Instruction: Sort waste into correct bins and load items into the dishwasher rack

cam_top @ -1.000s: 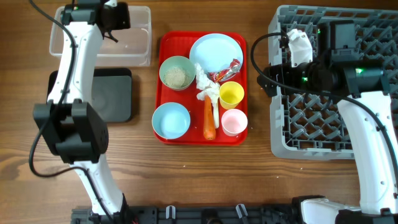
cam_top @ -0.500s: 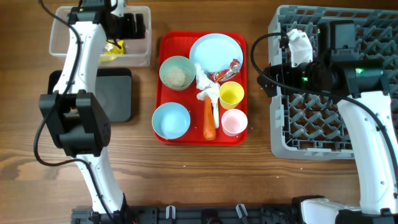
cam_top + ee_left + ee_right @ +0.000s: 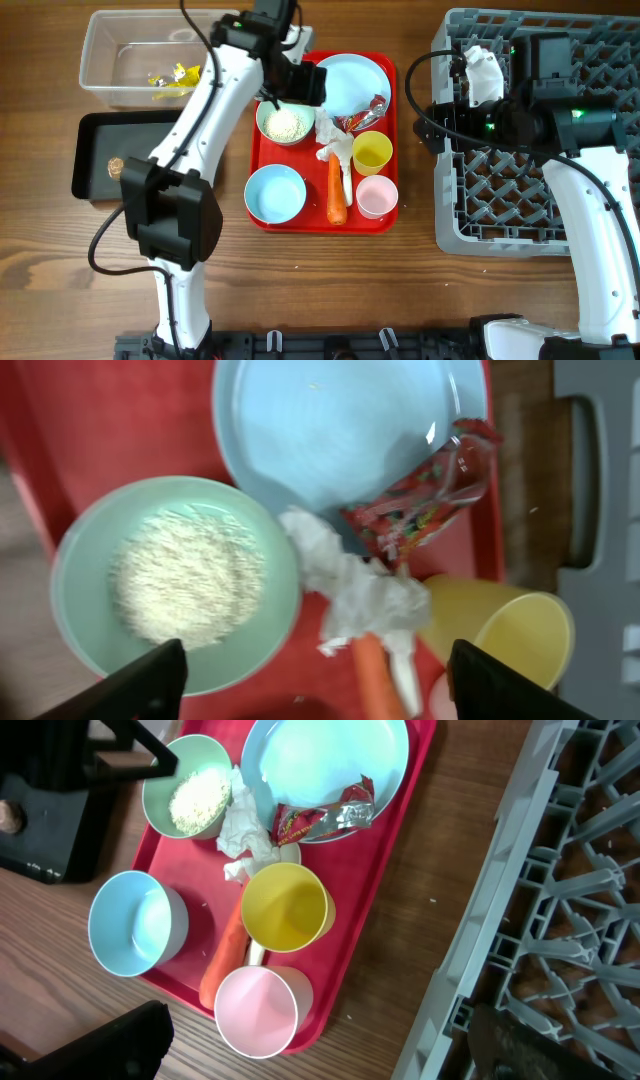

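My left gripper point(image 3: 300, 85) hangs open and empty over the red tray, between the bowl of white rice point(image 3: 285, 122) and the light-blue plate point(image 3: 350, 82). In its wrist view the gripper point(image 3: 320, 690) has the crumpled tissue point(image 3: 360, 590), the carrot point(image 3: 375, 680) and the red wrapper point(image 3: 420, 500) ahead of it. A yellow wrapper point(image 3: 165, 75) lies in the clear tub point(image 3: 100, 50). A brown lump point(image 3: 115, 167) sits in the black tray point(image 3: 100, 140). My right gripper point(image 3: 432, 115) stands open and empty at the left edge of the grey rack point(image 3: 540, 200).
On the red tray point(image 3: 310, 215) also stand an empty blue bowl point(image 3: 275, 193), a yellow cup point(image 3: 372, 152) and a pink cup point(image 3: 376, 195). A white spoon point(image 3: 346, 180) lies beside the carrot. Bare wood separates the tray from the rack.
My left gripper opened over the clear tub and let go of the yellow wrapper there, then swung right to the red tray. The right arm has stayed still.
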{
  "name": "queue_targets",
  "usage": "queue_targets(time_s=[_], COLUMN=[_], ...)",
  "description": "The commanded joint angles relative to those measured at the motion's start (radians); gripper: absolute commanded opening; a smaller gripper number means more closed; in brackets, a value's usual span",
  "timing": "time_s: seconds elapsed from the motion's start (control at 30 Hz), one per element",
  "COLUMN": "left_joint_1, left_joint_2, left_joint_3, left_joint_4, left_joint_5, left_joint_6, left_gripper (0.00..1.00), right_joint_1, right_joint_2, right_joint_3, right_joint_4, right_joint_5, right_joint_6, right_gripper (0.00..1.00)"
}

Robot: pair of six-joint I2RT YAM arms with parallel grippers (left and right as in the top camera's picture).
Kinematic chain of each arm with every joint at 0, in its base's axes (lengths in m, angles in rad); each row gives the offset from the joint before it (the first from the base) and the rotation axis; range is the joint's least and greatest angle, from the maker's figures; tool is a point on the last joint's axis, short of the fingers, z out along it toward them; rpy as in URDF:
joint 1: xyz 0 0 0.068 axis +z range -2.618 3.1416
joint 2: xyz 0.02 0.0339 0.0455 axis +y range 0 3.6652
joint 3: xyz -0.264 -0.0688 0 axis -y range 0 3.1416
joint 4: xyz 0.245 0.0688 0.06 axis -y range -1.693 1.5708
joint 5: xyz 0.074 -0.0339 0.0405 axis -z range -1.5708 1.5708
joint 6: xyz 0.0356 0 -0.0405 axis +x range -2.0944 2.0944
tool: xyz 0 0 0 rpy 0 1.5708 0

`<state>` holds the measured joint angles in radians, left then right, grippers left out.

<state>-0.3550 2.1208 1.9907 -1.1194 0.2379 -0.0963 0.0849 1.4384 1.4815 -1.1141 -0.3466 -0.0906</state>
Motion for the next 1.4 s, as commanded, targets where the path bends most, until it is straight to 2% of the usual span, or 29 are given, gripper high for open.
queue_targets(time_s=[0.0,0.3,0.7,1.07,1.37], left_joint_1=[-0.040,-0.128,-0.168,-0.198,-0.219], left_joint_2=[-0.002,0.000,0.000,0.002,0.003], left_joint_3=[-0.052,-0.217,-0.304,-0.356,-0.356], left_joint_4=[0.039,0.230,0.298,0.352,0.353], left_joint_5=[0.005,-0.007,-0.143,-0.143,-0.154], left_joint_6=[-0.192,-0.318,-0.436,-0.444,-0.444], left_gripper=[0.81,0.80,0.74,0.57,0.54], right_joint_1=[0.007,0.007,0.007,0.007,0.007], right_joint_2=[0.006,0.006,0.006,0.006,0.006], right_joint_3=[-0.005,-0.005,-0.005,-0.005,-0.005], right_joint_4=[0.000,-0.002,-0.006,-0.005,-0.005], right_joint_5=[0.010,0.010,0.010,0.010,0.010], right_joint_6=[0.016,0.016,0.016,0.016,0.016], right_gripper=[0.97,0.97,0.97,0.97,0.97])
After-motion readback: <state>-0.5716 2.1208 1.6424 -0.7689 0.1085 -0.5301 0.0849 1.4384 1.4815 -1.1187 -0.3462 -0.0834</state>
